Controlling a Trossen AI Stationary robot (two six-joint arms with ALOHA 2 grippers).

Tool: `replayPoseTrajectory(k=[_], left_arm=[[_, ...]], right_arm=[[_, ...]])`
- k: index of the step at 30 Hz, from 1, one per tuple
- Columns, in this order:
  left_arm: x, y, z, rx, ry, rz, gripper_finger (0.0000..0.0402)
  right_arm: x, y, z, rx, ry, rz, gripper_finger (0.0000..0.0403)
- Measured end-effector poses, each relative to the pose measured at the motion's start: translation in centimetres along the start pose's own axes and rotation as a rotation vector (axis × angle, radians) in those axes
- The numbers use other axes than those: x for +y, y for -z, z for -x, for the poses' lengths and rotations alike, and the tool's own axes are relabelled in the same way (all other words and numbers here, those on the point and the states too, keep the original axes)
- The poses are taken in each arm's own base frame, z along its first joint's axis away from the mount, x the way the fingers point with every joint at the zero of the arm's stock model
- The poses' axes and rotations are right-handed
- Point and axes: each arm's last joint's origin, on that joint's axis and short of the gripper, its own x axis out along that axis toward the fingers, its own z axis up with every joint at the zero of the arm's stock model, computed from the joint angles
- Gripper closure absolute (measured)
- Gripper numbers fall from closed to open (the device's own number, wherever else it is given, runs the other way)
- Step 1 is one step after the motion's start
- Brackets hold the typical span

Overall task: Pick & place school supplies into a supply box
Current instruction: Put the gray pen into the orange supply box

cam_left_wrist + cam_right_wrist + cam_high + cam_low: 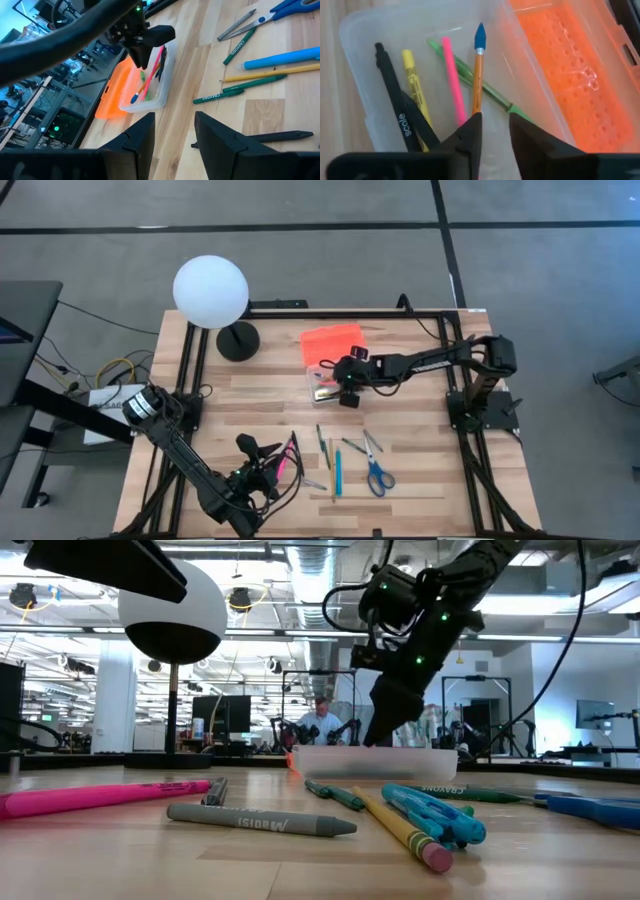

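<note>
Under the right tool: the right tool (494, 131) hangs over the supply box (325, 385), its two dark fingers a narrow gap apart and clasping nothing; an orange paintbrush with a blue tip (478, 75) lies just ahead of the tips.
Box contents: beside the orange paintbrush lie a pink pen (453, 80), a yellow marker (415, 82), a black pen (392, 95) and a green pen (475, 82); all run roughly along the box's length, the green one slanted across the others.
Box look: clear, rectangular plastic; its bright orange lid (332, 342) lies open, flat on the surface beyond the tool.
Left tool: the left tool (175, 131) waits raised near the front edge of the surface (420, 480), fingers apart and empty, pointing toward the box.
Loose supplies: blue-handled scissors (377, 472), a blue marker (338, 470), a yellow pencil (400, 825) and green crayons (235, 50) lie between the two tools, mostly with long axes running from front to back of the surface; a pink highlighter (100, 797) and a grey crayon (260, 821) lie close to the left tool.
Hard to make out: in the low view the box is only a pale strip behind the pens, its contents hidden.
</note>
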Motion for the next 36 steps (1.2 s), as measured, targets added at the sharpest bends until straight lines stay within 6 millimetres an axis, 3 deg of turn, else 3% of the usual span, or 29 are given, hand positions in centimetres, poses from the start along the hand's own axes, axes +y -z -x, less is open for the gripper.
replayPoseTrajectory(k=[7, 14, 25, 32, 36], left_arm=[[0.0, 0.0, 0.0, 0.007, 0.005, 0.013, 0.0268], [-0.2, 0.2, 0.0, 0.066, 0.046, 0.054, 0.0268], [-1.8, 0.7, -0.8, 0.169, 0.113, 0.126, 0.0268], [-2.8, 1.8, -2.4, 0.374, 0.141, 0.212, 0.0268], [-2.7, 1.7, -2.9, 0.397, 0.139, 0.265, 0.0268]], right_arm=[[0.0, -0.8, 2.7, -0.07, -0.002, -0.01, 0.0265], [2.2, -0.8, 6.9, -0.147, -0.059, 0.061, 0.0253], [5.5, 4.1, 10.9, -0.365, -0.11, 0.142, 0.0271], [6.9, 6.5, 11.9, -0.587, -0.166, 0.153, 0.0272], [7.4, 7.1, 12.0, -0.663, -0.164, 0.153, 0.0272]])
